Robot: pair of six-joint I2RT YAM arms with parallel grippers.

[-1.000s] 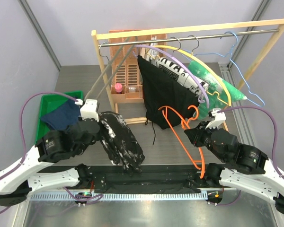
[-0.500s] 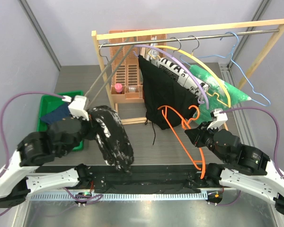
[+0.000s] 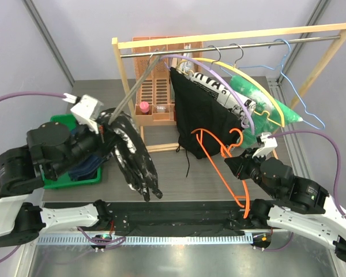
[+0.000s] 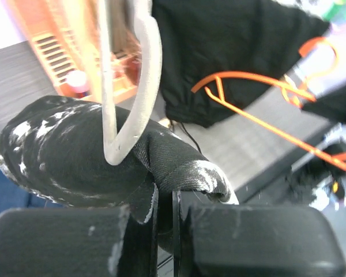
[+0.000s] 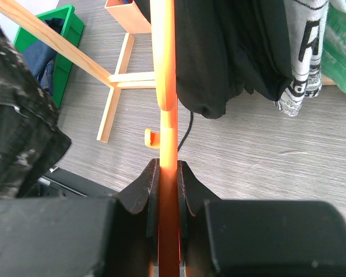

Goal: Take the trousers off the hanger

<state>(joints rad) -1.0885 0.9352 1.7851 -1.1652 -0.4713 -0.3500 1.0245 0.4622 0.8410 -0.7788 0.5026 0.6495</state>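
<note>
Left wrist view puts the left tool [image 4: 167,202] at 6 o'clock, its fingers drawn almost together and pinching a fold of the black white-speckled trousers [image 4: 63,150]. The cloth bulges away toward 9 o'clock. The rounded corner of a grey hanger [image 4: 132,115] comes down from 12 o'clock and lies against it. Whether that corner still passes through the cloth cannot be told.

Right wrist view shows the right tool [image 5: 167,173] at 6 o'clock, clamped narrow on the shaft of an orange hanger [image 5: 163,69] that runs straight up to 12 o'clock.

In the top external view the arm bases sit at 6 o'clock. The left tool is raised at 9 o'clock, and the speckled trousers droop from it toward 6 o'clock above the grey desk [image 3: 184,173]. Just beside them, at 8 o'clock, a green bin [image 3: 69,182] holds the navy blue trousers [image 3: 86,164], partly hidden by the arm. The right tool holds its orange hanger at 4 o'clock.

Farther off, a plain black garment [image 3: 199,115] hangs at the centre from the wooden rack [image 3: 230,34], which spans 12 o'clock. A black-and-white lettered cloth [image 3: 216,86] hangs just beside it toward 1 o'clock, with a green bag [image 3: 271,107] at 2 o'clock. Behind the rack at 11 o'clock stands an orange crate [image 3: 155,86] with a pink-capped bottle [image 3: 143,107] against it.
</note>
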